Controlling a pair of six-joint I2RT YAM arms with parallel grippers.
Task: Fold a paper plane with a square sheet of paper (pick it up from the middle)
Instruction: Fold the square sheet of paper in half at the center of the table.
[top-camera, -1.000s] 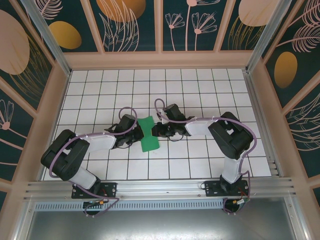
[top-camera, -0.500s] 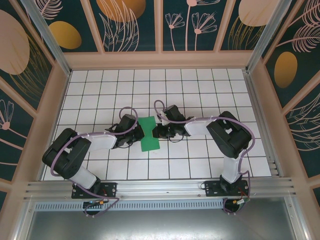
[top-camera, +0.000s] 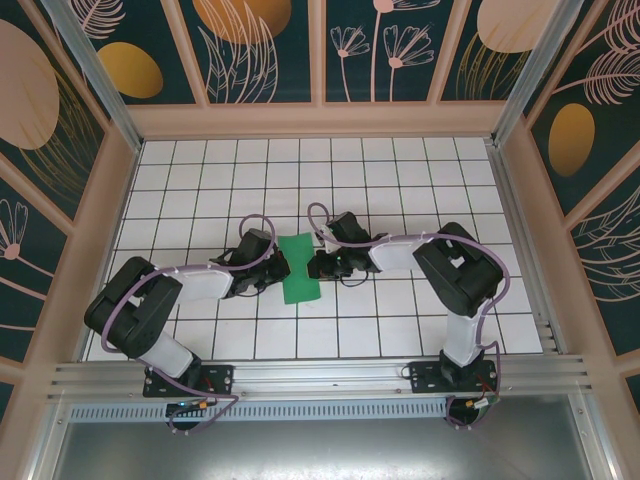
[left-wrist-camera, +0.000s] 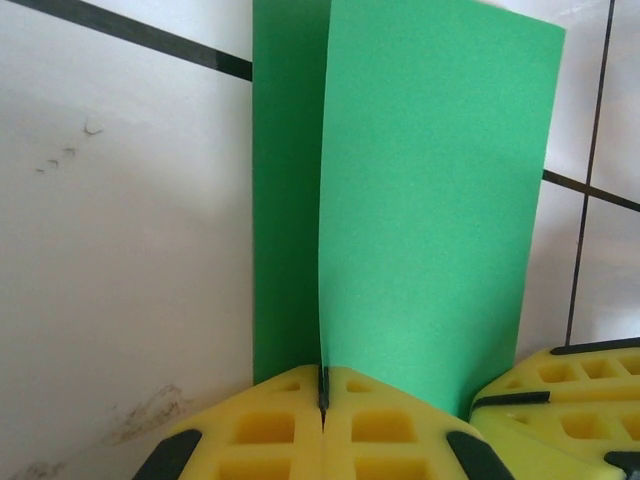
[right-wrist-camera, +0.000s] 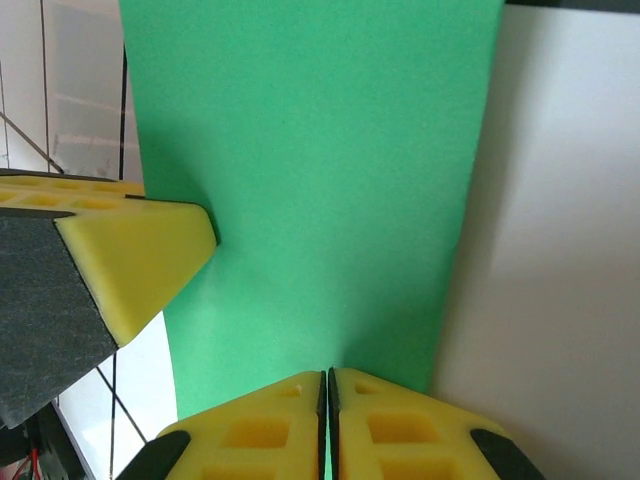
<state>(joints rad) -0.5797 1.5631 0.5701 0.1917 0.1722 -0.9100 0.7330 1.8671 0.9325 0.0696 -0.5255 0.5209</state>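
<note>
The green sheet of paper lies folded into a narrow strip near the middle of the white, grid-lined bench, squarely between the two arms. In the left wrist view it shows as two layers, one flap lying over the other on the tiles. The left gripper meets its left edge, jaws pressed together and pinching the paper at the seam. The right gripper meets the opposite edge, jaws not yet closed on the sheet, which spreads out ahead of them. The two grippers sit just beside each other across the strip.
</note>
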